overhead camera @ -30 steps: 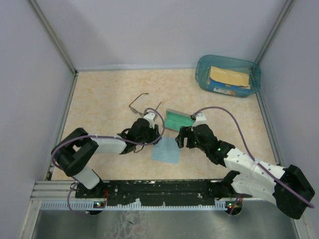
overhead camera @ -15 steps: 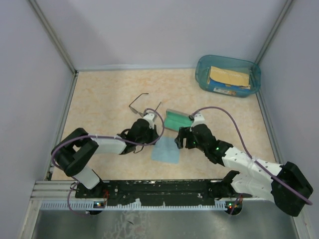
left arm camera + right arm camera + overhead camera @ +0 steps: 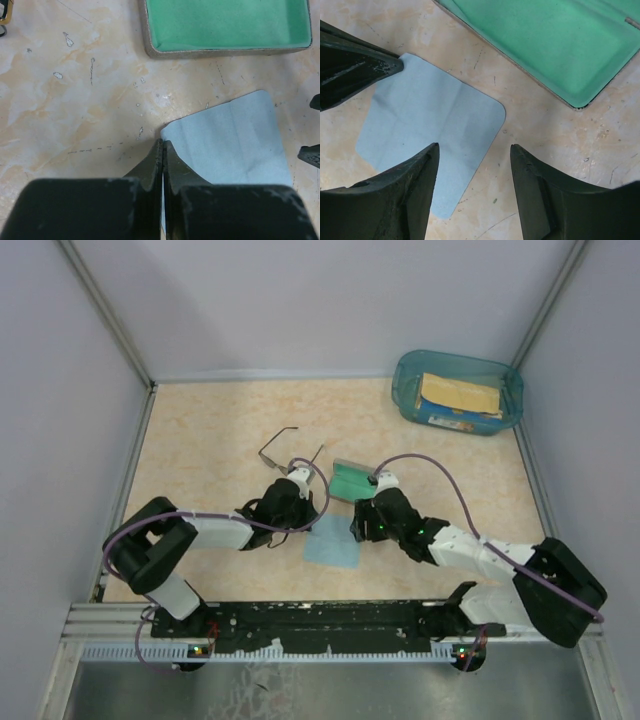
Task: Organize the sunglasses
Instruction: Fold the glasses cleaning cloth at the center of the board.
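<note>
The sunglasses (image 3: 281,443), thin and dark-framed, lie open on the table behind my left gripper; only a small bit shows at the top left edge of the left wrist view (image 3: 4,17). The grey case (image 3: 356,481) lies open, green-lined and empty (image 3: 225,22) (image 3: 545,45). A light blue cloth (image 3: 332,541) lies flat between the grippers. My left gripper (image 3: 163,142) is shut, its tips on the cloth's (image 3: 230,140) far-left corner. My right gripper (image 3: 475,146) is open and empty, just above the cloth's (image 3: 435,125) right edge.
A teal plastic bin (image 3: 458,390) holding a tan packet stands at the back right corner. Grey walls close in the table on three sides. The black rail with the arm bases runs along the near edge.
My right gripper has moved down, closer to the cloth. The left arm, cloth, case and sunglasses have not moved.
</note>
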{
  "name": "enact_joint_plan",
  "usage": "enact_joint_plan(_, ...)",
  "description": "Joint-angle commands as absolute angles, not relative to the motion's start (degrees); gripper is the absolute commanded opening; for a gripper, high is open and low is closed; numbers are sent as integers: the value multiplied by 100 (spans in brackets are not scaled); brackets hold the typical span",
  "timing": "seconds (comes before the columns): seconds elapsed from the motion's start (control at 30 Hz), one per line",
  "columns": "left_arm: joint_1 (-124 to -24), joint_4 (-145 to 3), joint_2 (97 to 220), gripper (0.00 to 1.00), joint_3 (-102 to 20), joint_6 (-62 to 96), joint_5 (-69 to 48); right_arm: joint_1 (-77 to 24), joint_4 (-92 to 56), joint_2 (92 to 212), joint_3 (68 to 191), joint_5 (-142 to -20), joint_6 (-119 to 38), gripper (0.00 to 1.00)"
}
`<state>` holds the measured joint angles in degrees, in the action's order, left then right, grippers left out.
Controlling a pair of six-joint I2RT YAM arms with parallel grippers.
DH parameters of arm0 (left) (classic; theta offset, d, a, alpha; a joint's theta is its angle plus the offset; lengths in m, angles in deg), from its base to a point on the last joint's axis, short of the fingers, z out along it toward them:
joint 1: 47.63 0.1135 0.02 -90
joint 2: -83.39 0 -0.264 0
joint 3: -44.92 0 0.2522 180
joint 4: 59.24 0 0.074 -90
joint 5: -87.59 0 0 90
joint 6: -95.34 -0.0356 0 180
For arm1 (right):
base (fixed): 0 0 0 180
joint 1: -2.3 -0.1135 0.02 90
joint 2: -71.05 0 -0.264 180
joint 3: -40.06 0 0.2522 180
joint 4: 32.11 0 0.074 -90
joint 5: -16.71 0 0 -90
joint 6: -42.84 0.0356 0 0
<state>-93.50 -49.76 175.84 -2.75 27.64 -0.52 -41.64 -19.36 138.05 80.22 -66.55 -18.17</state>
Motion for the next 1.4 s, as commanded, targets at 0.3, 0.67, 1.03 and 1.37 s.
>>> enact_joint_plan(0.3, -9330, -5113, 17528, 0, -180, 2775, -153, -4121, -2594, 14633, 8572, -6609, -1905, 54)
enact_joint_plan(0.67, -9332, -5112, 17496, 0, -152, 2787, -170, -4068, -2734, 14970, 8622, -6541, -1890, 54)
enact_joint_plan(1.03, -9333, -5112, 17515, 0, -160, 2795, -176, -4020, -2799, 15169, 8641, -6625, -1878, 53)
enact_joint_plan(1.37, -9333, -5137, 17520, 0, -169, 2800, -162, -4015, -2795, 15369, 8657, -6737, -1869, 50)
